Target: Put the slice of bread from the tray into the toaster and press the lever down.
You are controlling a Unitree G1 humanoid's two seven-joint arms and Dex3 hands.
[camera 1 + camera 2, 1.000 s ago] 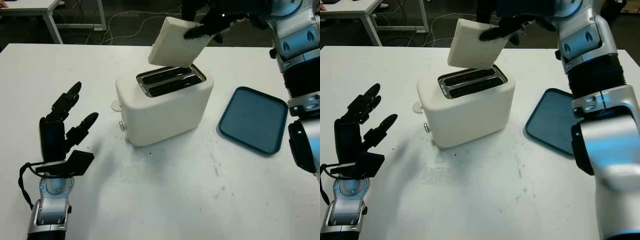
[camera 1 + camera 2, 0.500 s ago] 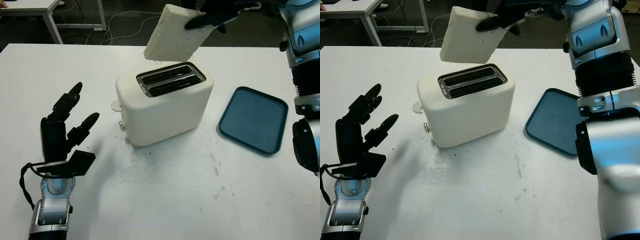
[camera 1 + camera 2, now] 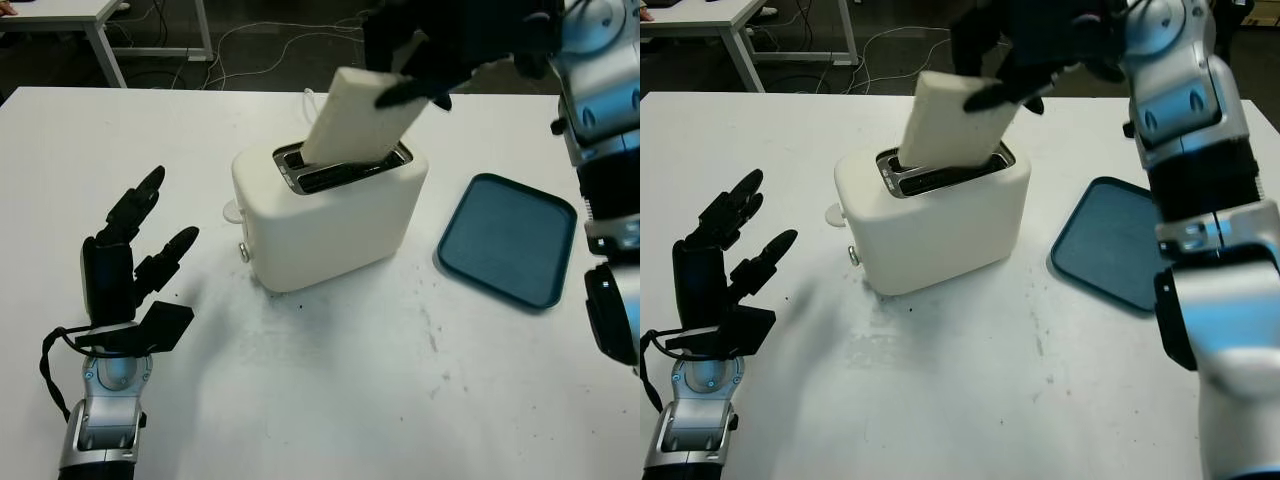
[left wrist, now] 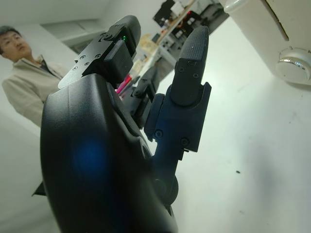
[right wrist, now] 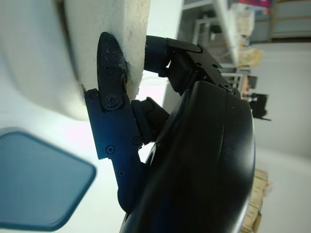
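Since half a second ago the bread (image 3: 358,118) has come down from above the toaster (image 3: 330,210); its lower edge is now at the slot openings, tilted, nearly the whole slice still sticking out.

Head views: right hand (image 3: 420,75) grips the bread's top corner, fingers closed on it. Tray (image 3: 508,240) lies bare to the right of the toaster, well apart. Left hand (image 3: 125,250) open, idle above the table (image 3: 350,390), left of the toaster.

Left wrist view: left hand (image 4: 146,145) holds nothing; toaster knob (image 4: 294,65) nearby; a person stands in the background.

Right wrist view: fingers (image 5: 111,92) pinch the bread (image 5: 116,34) on both faces.

Step in hand: insertion, just beginning. Next, judged: straighten the slice, release so it drops fully, then press the lever; I cannot make out the lever for certain.
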